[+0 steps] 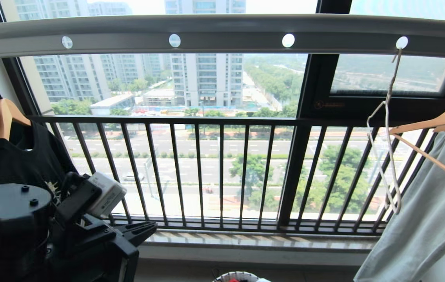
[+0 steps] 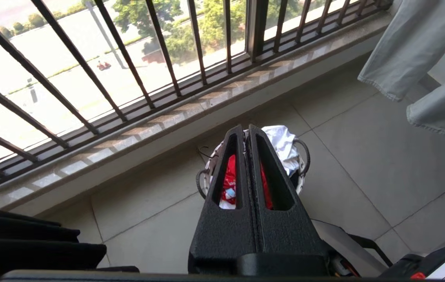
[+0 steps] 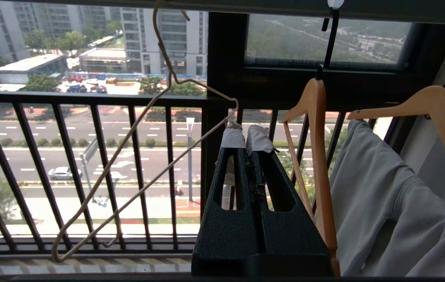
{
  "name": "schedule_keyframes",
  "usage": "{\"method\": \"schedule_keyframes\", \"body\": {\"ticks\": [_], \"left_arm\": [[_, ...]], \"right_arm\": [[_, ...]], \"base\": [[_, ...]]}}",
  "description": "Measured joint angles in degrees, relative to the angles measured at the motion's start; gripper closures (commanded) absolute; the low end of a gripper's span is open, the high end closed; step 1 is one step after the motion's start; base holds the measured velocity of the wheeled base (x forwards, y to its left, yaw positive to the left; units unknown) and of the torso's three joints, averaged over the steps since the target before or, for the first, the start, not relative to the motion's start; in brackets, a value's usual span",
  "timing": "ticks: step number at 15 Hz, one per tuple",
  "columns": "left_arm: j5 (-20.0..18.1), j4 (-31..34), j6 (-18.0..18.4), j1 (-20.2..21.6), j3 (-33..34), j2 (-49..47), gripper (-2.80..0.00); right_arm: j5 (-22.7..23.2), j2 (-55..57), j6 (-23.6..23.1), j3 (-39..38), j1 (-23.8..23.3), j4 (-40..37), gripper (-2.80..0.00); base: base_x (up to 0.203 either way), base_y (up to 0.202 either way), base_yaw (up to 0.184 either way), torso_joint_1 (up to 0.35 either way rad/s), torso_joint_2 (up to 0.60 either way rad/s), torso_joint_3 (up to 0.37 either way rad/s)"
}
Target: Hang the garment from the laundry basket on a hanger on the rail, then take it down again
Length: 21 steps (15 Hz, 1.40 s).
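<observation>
Two grippers, both with fingers pressed together and nothing between them. My left gripper (image 2: 247,131) hangs above and to the left of the laundry basket (image 2: 302,154), which sits on the tiled floor near the foot of the window sill. The red T-shirt (image 2: 230,180) lies crumpled inside it, with a white cloth (image 2: 283,143) bunched over the rim on the far side. My right gripper (image 3: 246,137) is up near the white wire hanger (image 3: 128,137), which hangs by its hook from a hole toward the right end of the rail (image 1: 222,29), beside a wooden hanger (image 3: 312,117) carrying a grey garment (image 3: 379,203).

I judge the shirt to be light, soft and limp: it will sag and trail wherever I lift it. A pinch on a raised fold near the collar or shoulder should serve best. The wire hanger looks thin and springy, likely to swing on its hook when nudged.
</observation>
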<state>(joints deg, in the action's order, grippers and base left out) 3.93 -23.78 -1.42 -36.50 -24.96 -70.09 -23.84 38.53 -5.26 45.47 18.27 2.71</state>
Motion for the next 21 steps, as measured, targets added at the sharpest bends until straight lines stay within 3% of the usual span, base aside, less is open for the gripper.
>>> {"method": "schedule_keyframes", "body": {"ticks": [3,8,10,15,21], "left_arm": [[3.34,2.74,-0.05,6.19,4.15,11.80,0.00],[5.90,6.81,1.32,27.85,5.60,33.08,0.00],[6.10,9.32,3.48,32.12,3.55,40.29,0.00],[6.12,24.88,4.67,34.88,1.22,54.77,0.00],[6.05,25.11,5.45,36.91,11.94,64.03,0.00]], "right_arm": [[0.01,-5.66,-0.97,0.55,-0.09,-4.29,0.00],[0.00,-12.63,-0.89,4.18,-6.83,-12.54,0.00],[0.13,-15.11,-0.91,4.52,-10.23,-15.96,0.00],[1.68,-21.30,0.31,1.55,-12.61,-23.24,0.00],[1.78,-22.76,0.11,-0.48,-12.74,-24.99,0.00]], "base": [[0.000,0.000,0.000,0.000,0.00,0.000],[0.000,0.000,0.000,0.000,0.00,0.000],[0.000,0.000,0.000,0.000,0.00,0.000],[0.000,0.000,0.000,0.000,0.00,0.000],[0.000,0.000,0.000,0.000,0.00,0.000]]}}
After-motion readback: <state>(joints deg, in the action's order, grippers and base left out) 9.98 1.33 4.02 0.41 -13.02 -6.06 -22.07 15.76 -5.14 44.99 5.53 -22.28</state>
